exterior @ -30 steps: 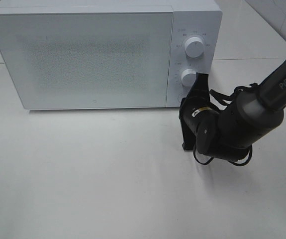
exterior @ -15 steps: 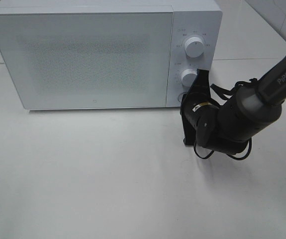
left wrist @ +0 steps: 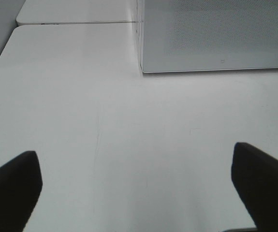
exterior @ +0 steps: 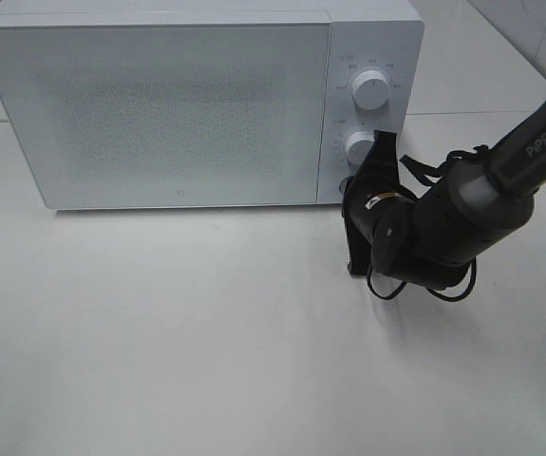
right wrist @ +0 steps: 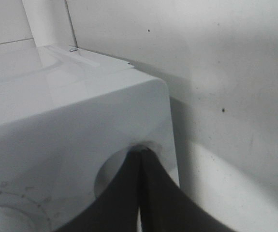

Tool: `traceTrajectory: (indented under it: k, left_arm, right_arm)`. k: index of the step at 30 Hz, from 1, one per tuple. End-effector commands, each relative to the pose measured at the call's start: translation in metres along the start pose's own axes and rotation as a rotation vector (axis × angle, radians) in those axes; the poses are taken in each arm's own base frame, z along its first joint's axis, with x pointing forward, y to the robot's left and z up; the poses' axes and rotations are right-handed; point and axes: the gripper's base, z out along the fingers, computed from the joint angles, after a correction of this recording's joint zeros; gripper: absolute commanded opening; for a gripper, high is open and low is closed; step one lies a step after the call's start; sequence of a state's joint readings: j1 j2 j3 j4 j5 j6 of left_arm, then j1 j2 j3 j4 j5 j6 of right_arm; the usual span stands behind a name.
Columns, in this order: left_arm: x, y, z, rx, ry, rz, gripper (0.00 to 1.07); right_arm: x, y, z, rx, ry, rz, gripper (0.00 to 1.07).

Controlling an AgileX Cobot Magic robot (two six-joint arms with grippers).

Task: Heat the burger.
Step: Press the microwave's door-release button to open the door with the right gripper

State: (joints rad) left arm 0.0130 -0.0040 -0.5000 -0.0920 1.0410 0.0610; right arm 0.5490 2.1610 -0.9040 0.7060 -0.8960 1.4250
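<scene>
We see a smooth white microwave casing (exterior: 386,38), its door (exterior: 159,104) finely speckled, a matt pale worktop (exterior: 178,342), matt black fingers (left wrist: 13,188).

**White worktop, one microwave at the back**

The worktop (exterior: 206,332) is a plain, matte white surface that fills the room's near side from left to right. A thin seam runs across it towards the far side, where one slab meets the next. In the left wrist view a few faint hairline marks show on it.

The only thing standing directly on it is a white microwave (exterior: 159,104), set at the far side and reaching from the left to about three-quarters of the way across. Its closed door faces the near side, and its flat base sits flush on the surface.
</scene>
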Motion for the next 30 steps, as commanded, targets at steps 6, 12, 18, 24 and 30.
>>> traceTrajectory:
  k: [6,12,18,24,30]
  left_arm:
    - [0.002,0.000,-0.002,-0.003,-0.021,0.001,1.00]
    - [0.002,0.000,-0.002,-0.003,-0.021,0.001,1.00]
    - [0.002,0.000,-0.002,-0.003,-0.021,0.001,1.00]
    - [0.002,0.000,-0.002,-0.003,-0.021,0.001,1.00]
    - [0.002,0.000,-0.002,-0.003,-0.021,0.001,1.00]
  right_arm:
    - [0.008,0.036,0.008,-0.222,-0.003,-0.005,0.00]
    - [0.010,0.044,0.015,-0.311,-0.040,-0.001,0.00]
    - [0.012,0.049,0.023,-0.396,-0.072,0.008,0.00]
    - [0.014,0.051,0.026,-0.412,-0.080,-0.021,0.00]
    - [0.014,0.050,0.026,-0.407,-0.081,-0.025,0.00]
